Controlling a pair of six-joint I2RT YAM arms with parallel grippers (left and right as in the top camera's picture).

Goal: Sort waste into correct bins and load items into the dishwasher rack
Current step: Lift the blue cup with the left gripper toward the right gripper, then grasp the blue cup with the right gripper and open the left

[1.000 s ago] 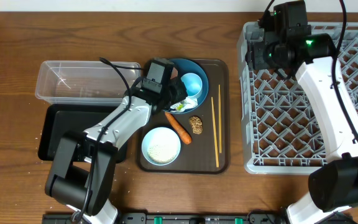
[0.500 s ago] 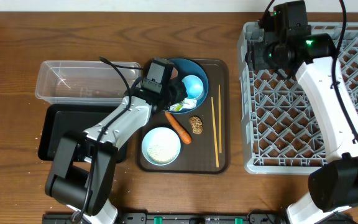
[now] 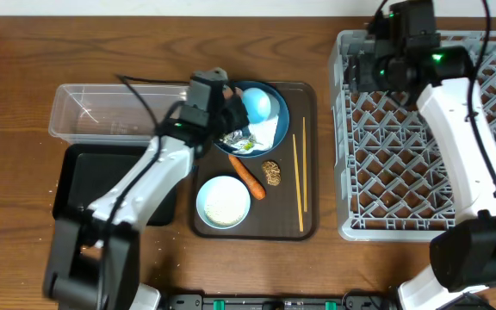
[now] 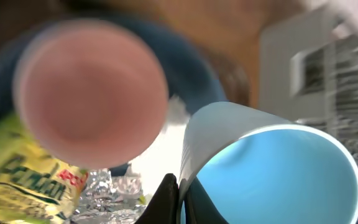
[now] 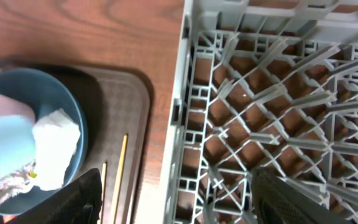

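Barely under way, we judge. Our left gripper [image 4: 178,196] clenched on light-blue cup [image 4: 272,174] wall, cup tilted over dark-blue bowl [image 3: 281,108] at far-left corner of serving tray [image 3: 309,172]. Right gripper [image 5: 185,204] spread, empty, above far-left corner of dishwasher rack [image 3: 403,172]; we see no dish in rack. Left to do: pink cup [image 4: 92,99], wrapper [image 4: 30,180], napkin [image 5: 56,146] in bowl; carrot [image 3: 248,177], brown food piece [image 3: 271,172], white bowl [image 3: 223,201] of rice, chopsticks [image 3: 298,181] on tray. Clear tub [image 3: 84,112], black tray [image 3: 80,176] show no waste.
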